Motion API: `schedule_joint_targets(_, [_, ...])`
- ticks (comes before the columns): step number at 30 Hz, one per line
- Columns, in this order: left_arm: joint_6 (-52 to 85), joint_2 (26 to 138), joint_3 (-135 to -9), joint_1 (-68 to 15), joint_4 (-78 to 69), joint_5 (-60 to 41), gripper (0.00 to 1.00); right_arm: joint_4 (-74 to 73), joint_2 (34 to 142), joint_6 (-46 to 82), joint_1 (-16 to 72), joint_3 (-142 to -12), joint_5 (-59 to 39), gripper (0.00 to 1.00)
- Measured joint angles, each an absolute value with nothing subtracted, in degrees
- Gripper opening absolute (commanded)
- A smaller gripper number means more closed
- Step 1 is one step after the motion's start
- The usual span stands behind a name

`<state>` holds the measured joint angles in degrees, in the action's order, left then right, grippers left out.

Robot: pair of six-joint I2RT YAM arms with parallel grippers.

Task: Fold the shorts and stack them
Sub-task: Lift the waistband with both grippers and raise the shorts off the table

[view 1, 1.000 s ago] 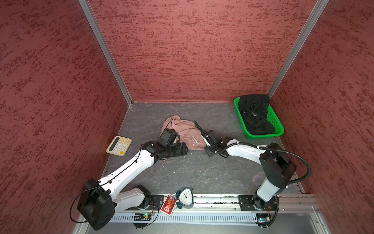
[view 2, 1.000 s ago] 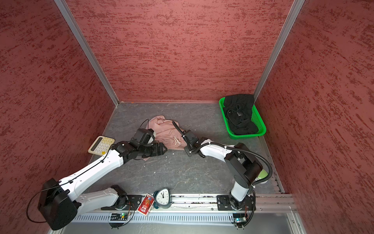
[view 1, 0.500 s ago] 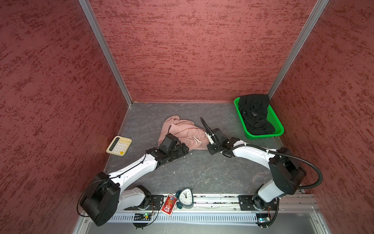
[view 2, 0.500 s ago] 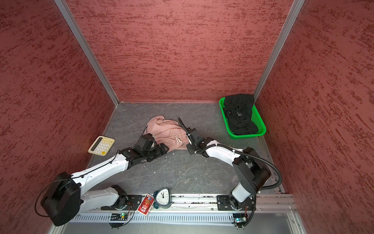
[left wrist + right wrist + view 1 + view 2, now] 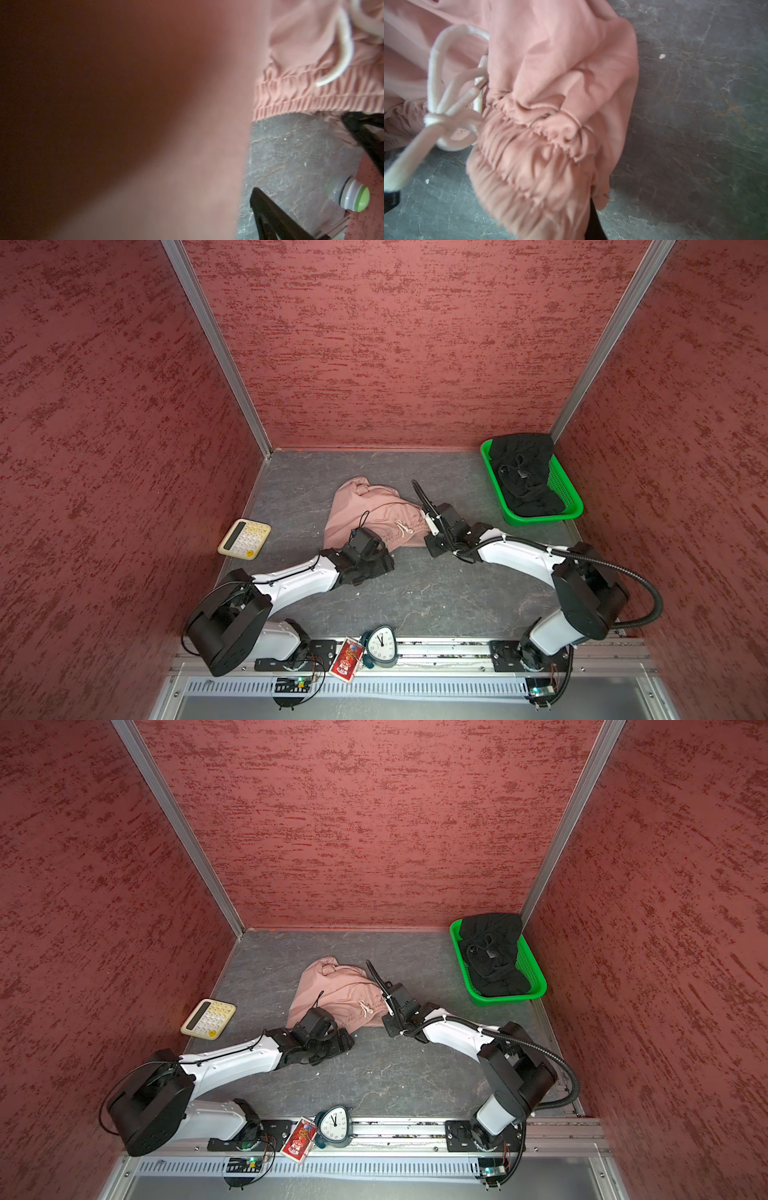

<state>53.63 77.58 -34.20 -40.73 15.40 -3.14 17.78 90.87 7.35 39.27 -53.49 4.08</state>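
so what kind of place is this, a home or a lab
Most likely a robot test booth, not a home: red textured panels in aluminium frames box in a grey tabletop, two arms sit on a front rail, and props like a calculator and clock lie about.

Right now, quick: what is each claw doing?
Left claw: open, nothing between its fingers.
Right claw: closed on the pink shorts at the gathered waistband.

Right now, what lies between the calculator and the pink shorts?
Nothing but bare grey table lies between the calculator and the pink shorts. Both top views show it.
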Motion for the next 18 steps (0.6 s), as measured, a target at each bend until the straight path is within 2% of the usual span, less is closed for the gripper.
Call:
schedule_joint_targets(12, [48.45, 77.12, -31.77, -40.82, 10.98, 6.63, 0.90, 16.93, 90.11, 8.16, 39.27, -53.41, 2.31, 0.00])
schedule_joint_targets(14, [46.96, 77.80, -31.77, -40.82, 9.04, 7.33, 0.87, 16.91, 90.06, 8.19, 39.27, -53.41, 2.00, 0.00])
schedule_joint_targets(18, [44.97, 79.42, -31.77, -40.66, 4.82, 7.64, 0.70, 16.91, 89.78, 8.25, 39.24, -53.41, 1.72, 0.00])
